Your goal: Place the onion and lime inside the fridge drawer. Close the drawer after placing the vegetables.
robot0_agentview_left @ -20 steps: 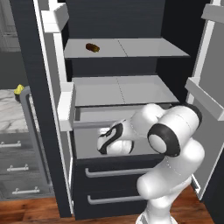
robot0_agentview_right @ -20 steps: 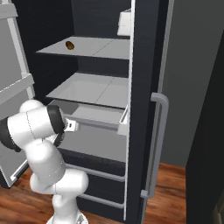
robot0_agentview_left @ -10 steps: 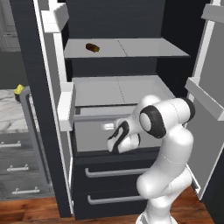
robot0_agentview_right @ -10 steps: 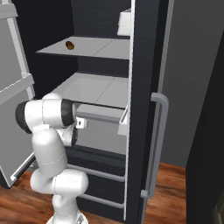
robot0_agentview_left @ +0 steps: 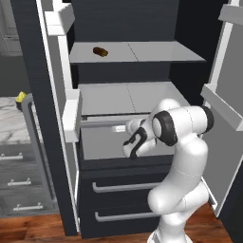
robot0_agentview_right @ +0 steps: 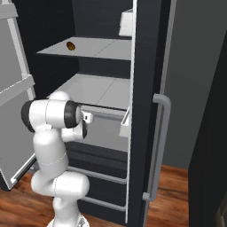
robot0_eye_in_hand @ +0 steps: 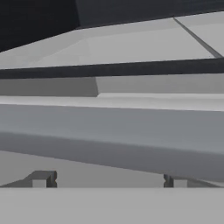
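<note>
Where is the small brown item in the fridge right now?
The brown item lies on the left part of the top shelf, above the light grey drawer.

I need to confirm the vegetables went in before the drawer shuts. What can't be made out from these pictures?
- Inside of the fridge drawer: left and right base views show its flat front; contents hidden.
- End effector: left base view, its fingers face away; open or shut unclear.
- Small brown item on the upper shelf: too small to identify.

Your fingers (robot0_eye_in_hand: 41, 179) sat against the fridge drawer (robot0_agentview_left: 102, 142) front, apparently touching; the shelf (robot0_agentview_left: 128, 97) above left little clearance.
</note>
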Tool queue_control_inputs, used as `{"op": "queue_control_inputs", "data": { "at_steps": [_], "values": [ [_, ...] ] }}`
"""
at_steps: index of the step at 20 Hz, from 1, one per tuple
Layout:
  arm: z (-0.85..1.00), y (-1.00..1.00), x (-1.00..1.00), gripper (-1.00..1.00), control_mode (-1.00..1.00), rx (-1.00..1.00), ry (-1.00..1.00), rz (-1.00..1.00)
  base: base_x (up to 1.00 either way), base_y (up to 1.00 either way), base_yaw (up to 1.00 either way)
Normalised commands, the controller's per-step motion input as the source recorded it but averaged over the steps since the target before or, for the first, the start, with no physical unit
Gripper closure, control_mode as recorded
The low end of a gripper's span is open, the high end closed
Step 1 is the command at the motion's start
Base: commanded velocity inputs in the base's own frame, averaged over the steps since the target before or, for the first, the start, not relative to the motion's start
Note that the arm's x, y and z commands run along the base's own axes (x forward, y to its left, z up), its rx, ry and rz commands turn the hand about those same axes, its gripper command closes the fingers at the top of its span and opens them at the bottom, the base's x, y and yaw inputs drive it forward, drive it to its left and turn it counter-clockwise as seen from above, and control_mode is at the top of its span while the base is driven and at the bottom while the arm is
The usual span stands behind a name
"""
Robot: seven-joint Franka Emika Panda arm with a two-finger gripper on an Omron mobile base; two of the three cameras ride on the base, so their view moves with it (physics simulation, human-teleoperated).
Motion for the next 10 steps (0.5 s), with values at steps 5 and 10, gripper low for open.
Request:
{"op": "queue_control_inputs", "data": {
  "at_steps": [5,10],
  "values": [
    [0.02,0.0,0.21,-1.0,-1.0,0.0,0.05,0.0,0.0,0.0,0.0],
    [0.0,0.0,0.22,-1.0,-1.0,0.0,0.08,-0.01,0.0,0.0,0.0]
  ]
}}
